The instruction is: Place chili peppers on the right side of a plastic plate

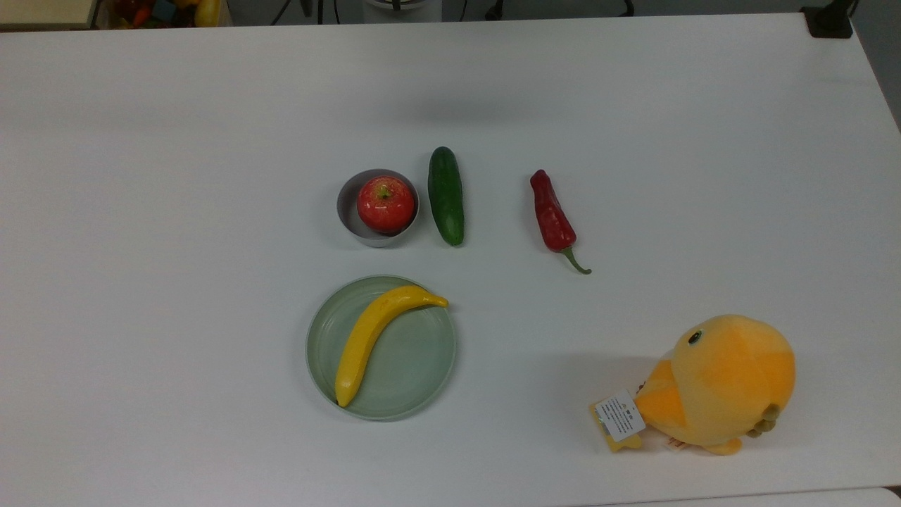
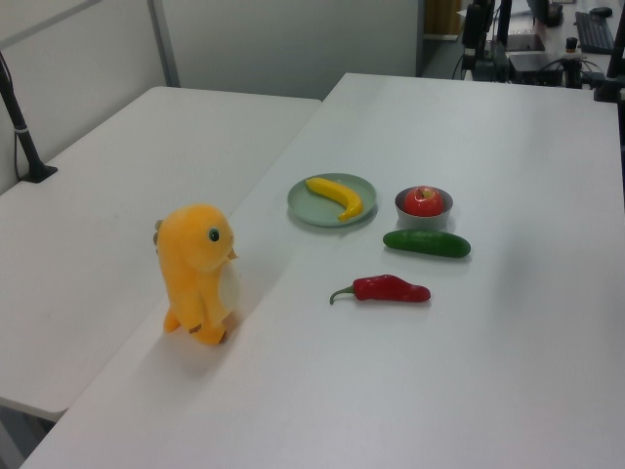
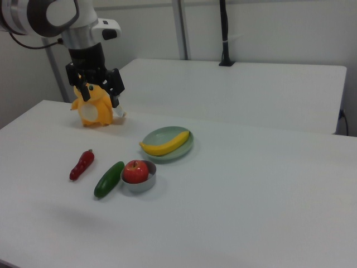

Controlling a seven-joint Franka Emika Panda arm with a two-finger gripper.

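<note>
Right now your gripper (image 3: 95, 89) hangs open and empty above the table, so the wrinkled dark-red chili pepper (image 1: 552, 215) lies apart from the pale mint-green plastic plate (image 1: 408, 366), awaiting pickup.

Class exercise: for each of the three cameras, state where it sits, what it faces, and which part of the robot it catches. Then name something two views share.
Top view: overhead, looking down on the white table; no robot part.
Left view: raised at one table end, beside the plush toy, facing the plastic plate; the dark gripper at the top right.
Right view: raised at the opposite side, facing the plush toy; the arm and pincer hang above.
Shared: left and right views both show the chili pepper lying near the cucumber.
</note>
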